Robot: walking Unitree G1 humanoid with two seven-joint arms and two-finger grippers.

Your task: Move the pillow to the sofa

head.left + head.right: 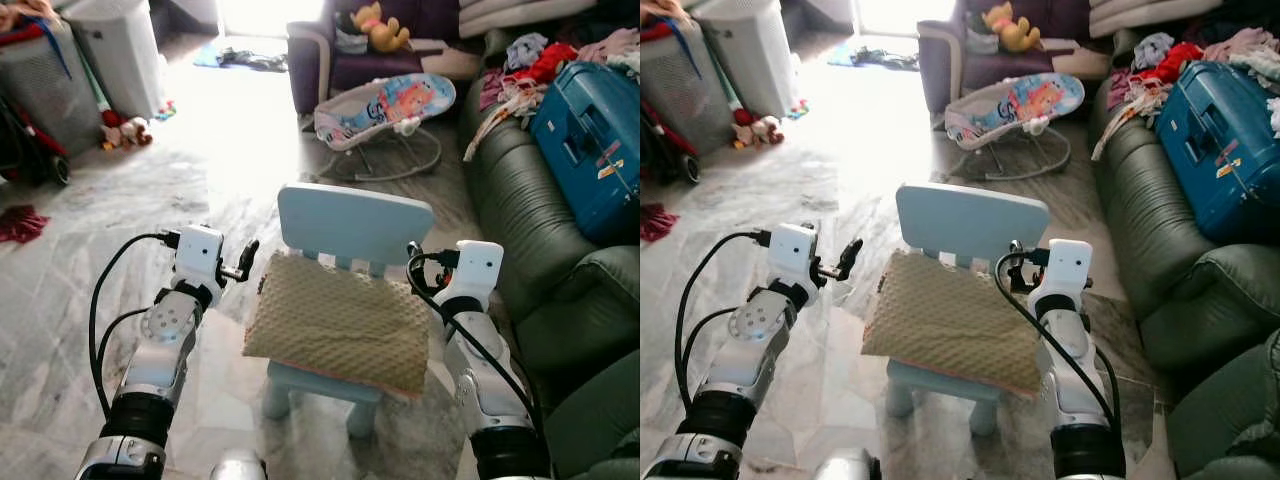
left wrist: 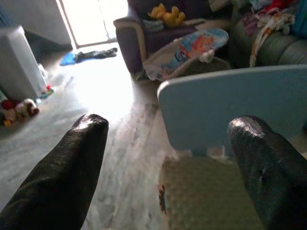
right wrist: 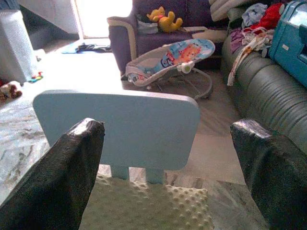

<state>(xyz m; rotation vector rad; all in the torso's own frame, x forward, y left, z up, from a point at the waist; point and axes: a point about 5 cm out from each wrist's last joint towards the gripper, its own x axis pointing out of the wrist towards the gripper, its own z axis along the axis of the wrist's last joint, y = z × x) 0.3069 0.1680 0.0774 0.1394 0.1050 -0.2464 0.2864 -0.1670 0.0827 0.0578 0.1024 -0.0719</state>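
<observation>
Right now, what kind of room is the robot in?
Most likely a lived-in family living room: a green sofa piled with clothes, a baby bouncer on the marble floor, and a purple armchair holding a yellow stuffed toy.

You see the pillow (image 1: pixel 338 322), tan with a bumpy texture, lying flat on a small chair seat, overhanging its edges. The dark green sofa (image 1: pixel 530 220) stands to its right.

Home living rm: green sofa (image 1: pixel 520 190) w/ clothes, baby bouncer (image 1: pixel 385 110), soft toys (image 1: pixel 125 130), marble floor (image 1: pixel 120 200).
</observation>
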